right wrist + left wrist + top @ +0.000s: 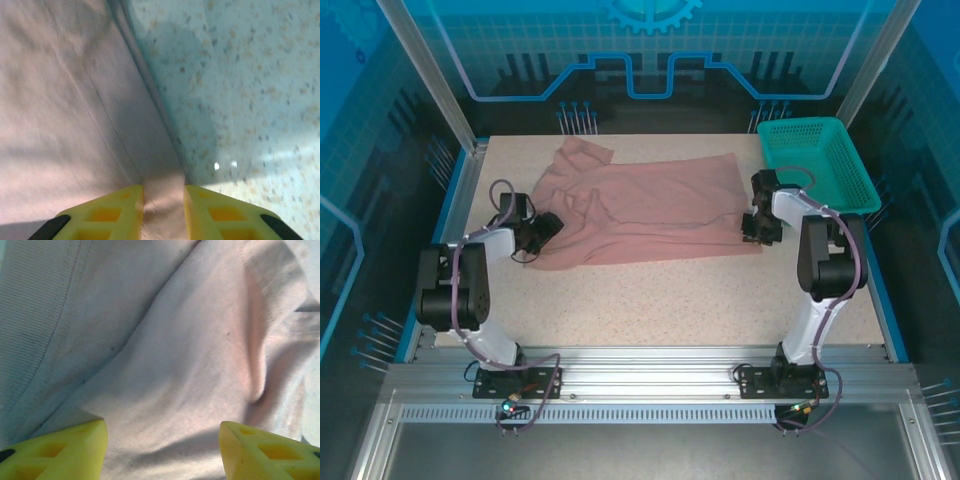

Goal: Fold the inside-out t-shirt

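The inside-out t-shirt lies spread and wrinkled across the far half of the table, salmon-pink, with one sleeve bunched at its upper left. My left gripper sits low at the shirt's near-left corner. In the left wrist view the left gripper is open, its yellow fingertips wide apart over folds of the t-shirt. My right gripper is at the shirt's right edge. In the right wrist view the right gripper is partly open around a strip of the t-shirt hem.
A teal mesh basket stands at the far right corner, just behind the right arm. The speckled table lies bare between the shirt and the arm bases, and it shows beside the hem as table.
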{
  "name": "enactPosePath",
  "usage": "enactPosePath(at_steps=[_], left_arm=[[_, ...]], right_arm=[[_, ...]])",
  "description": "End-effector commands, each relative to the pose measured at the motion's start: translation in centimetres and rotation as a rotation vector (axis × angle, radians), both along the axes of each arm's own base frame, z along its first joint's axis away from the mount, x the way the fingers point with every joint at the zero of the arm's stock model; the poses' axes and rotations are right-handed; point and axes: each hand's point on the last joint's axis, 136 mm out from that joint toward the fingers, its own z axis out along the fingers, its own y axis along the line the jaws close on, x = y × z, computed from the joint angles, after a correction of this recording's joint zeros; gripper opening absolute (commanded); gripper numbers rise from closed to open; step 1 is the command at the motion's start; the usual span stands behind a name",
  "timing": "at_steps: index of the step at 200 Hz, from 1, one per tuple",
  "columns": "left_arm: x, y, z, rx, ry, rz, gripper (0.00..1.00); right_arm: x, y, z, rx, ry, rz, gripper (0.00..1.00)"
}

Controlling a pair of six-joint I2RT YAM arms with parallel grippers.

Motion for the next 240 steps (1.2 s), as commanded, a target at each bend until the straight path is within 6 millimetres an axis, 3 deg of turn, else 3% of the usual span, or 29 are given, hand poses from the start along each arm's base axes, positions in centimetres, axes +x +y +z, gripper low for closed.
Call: enactPosePath(at_steps=[1,21,40,72,113,172,207,240], left_arm=[[-0.4,-0.2,2.5,-0.020,-0.056,0.003,0.63],[-1.3,-1.8,3.4,-0.054,-0.072,-0.033,0.64],[-3.1,-3.3,2.5,-0.075,-0.025,-0.073,0.64],[-5.5,-2.9,-0.9,-0.058,0.087,-0.056,0.64],[-7.6,-1.3,-2.9,-0.032,0.152,0.005,0.64],[-10.5,-1.1,-3.6,-0.051,0.192,0.038,0.64],[-13.0,-2.7,-3.1,-0.103,0.203,0.011,0.64],[-15.9,-3.9,-2.3,-0.122,0.190,0.016,0.64]], right_arm=[[0.6,2.8,3.5,0.050,-0.123,0.092,0.33],[1.3,5.2,3.9,0.178,-0.152,0.122,0.35],[1.5,5.9,2.6,0.228,-0.112,0.115,0.35],[0.7,4.6,-0.7,0.218,0.001,0.057,0.30],[-1.9,1.7,-2.5,0.118,0.110,0.001,0.24],[-6.4,-0.8,-2.6,0.029,0.175,-0.048,0.19],[-9.0,-0.6,-1.7,0.018,0.162,-0.056,0.19],[-10.0,0.0,0.5,0.033,0.093,-0.062,0.19]])
